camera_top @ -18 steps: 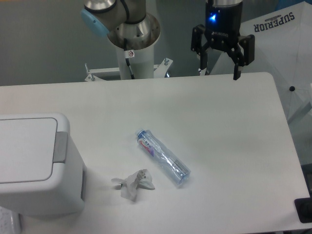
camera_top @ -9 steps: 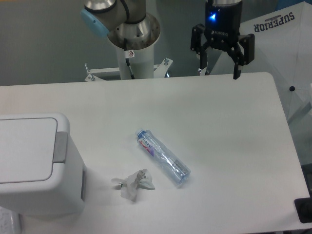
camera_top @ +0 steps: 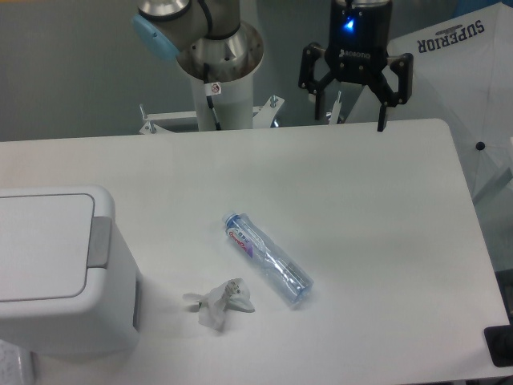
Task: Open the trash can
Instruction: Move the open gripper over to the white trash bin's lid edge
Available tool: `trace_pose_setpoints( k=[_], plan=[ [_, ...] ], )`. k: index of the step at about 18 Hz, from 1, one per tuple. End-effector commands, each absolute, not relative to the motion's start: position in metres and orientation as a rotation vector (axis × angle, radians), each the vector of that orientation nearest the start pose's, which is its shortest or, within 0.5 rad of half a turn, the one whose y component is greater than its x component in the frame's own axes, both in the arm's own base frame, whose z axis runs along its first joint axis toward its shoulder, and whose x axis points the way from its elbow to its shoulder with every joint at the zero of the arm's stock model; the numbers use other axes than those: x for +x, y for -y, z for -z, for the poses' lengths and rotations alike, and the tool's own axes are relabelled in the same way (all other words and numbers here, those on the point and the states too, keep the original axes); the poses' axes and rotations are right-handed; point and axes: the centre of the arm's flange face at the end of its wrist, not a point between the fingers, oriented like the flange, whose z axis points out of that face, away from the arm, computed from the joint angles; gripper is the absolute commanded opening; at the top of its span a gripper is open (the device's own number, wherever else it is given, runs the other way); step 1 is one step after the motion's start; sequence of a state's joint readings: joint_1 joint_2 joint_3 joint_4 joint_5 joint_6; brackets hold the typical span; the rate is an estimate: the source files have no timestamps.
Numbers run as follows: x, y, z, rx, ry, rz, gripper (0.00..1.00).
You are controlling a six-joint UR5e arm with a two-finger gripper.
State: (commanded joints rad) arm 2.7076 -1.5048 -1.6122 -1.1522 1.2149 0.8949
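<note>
— At the counter's [camera_top: 377, 208] left front corner, what stood there?

— The trash can [camera_top: 60, 269], white and box-shaped, its flat lid [camera_top: 40, 245] down and the grey push tab [camera_top: 99, 241] on its right edge facing the middle of the counter.

— And the gripper [camera_top: 347, 120]?

— Up at the far edge, well apart from the can — jaws spread wide with nothing between them, a blue light glowing on the body above.

— Anything else lying about?

— A clear plastic bottle [camera_top: 267, 258] lay on its side near the centre, slanted, cap end toward the back left. Just beside it, toward the can, sat a crumpled white tissue [camera_top: 219, 301], apart from both.
</note>
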Motion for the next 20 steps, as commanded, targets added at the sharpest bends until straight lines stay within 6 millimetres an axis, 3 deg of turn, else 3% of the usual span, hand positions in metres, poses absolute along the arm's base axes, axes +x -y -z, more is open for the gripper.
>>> trace_pose_setpoints(
  k=[13, 20],
  plan=[
    [-0.311, -0.471, -0.539, -2.433, 0.494, -0.07, 1.0],
    [-0.279, -0.517, -0.517, -2.418, 0.533, 0.025, 1.0]
  ],
)
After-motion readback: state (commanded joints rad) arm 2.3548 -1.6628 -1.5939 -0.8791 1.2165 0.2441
